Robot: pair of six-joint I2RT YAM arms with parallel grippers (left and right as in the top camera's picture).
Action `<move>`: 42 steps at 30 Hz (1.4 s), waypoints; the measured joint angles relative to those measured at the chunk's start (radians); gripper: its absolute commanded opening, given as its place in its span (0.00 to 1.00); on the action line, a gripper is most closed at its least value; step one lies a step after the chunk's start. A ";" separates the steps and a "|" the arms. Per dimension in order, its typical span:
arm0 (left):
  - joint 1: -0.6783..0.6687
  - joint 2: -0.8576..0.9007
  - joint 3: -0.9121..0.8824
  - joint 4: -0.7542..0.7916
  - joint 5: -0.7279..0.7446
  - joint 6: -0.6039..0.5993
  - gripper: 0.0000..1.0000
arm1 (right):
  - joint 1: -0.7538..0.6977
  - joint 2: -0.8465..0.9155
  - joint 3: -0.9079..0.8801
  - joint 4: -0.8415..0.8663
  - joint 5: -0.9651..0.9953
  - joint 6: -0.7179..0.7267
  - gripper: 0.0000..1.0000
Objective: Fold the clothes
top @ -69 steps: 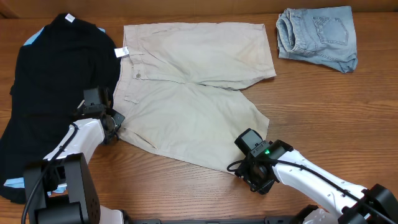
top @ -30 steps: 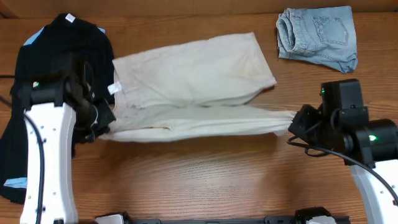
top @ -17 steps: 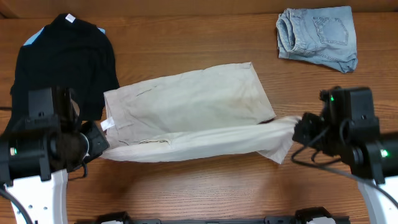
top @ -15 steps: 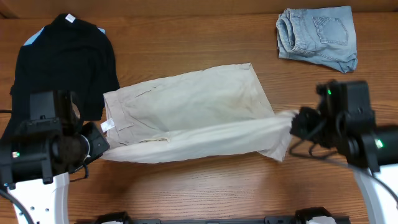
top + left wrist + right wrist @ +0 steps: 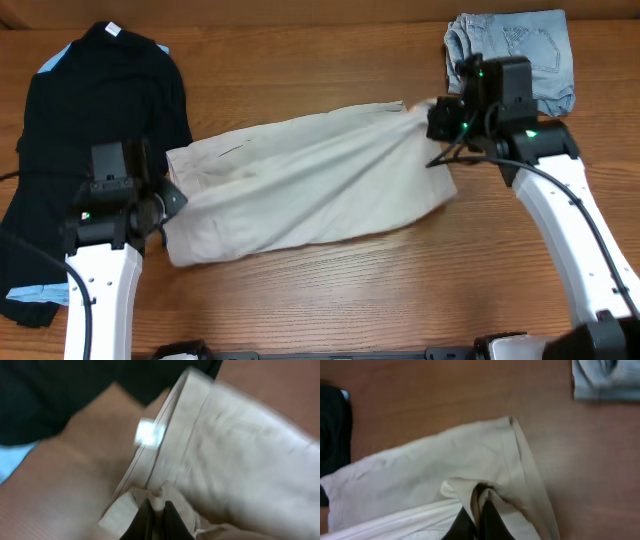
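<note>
Overhead: the shorts [image 5: 300, 180] lie doubled at mid-desk [image 5: 350, 290], long axis running from left edge to right edge. The left gripper [image 5: 168, 198] clamps the waistband end; the right gripper [image 5: 438, 120] clamps the leg end near the far right corner, just beside the denim [image 5: 545, 40]. Any next fold likely runs end over end. Left wrist: fingers [image 5: 144, 520] pinch beige cloth below a white label [image 5: 148, 433], too blurred to read. Right wrist: fingers [image 5: 461, 527] pinch a hem fold; no writing shows.

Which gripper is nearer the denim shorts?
Right. The right gripper holds the khaki shorts by a hem just beside the denim shorts; the left gripper grips the waistband at the far end, by the black shirt.
</note>
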 measured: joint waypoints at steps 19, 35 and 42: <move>-0.003 0.417 -0.005 0.584 -0.089 -0.019 0.19 | -0.003 0.344 0.000 0.426 0.037 -0.059 0.76; 0.009 0.393 0.003 0.451 0.052 0.172 1.00 | -0.027 0.337 0.003 0.269 0.034 -0.052 0.97; 0.009 0.336 0.018 0.279 0.193 0.257 1.00 | 0.028 0.317 0.004 0.034 -0.056 -0.109 0.81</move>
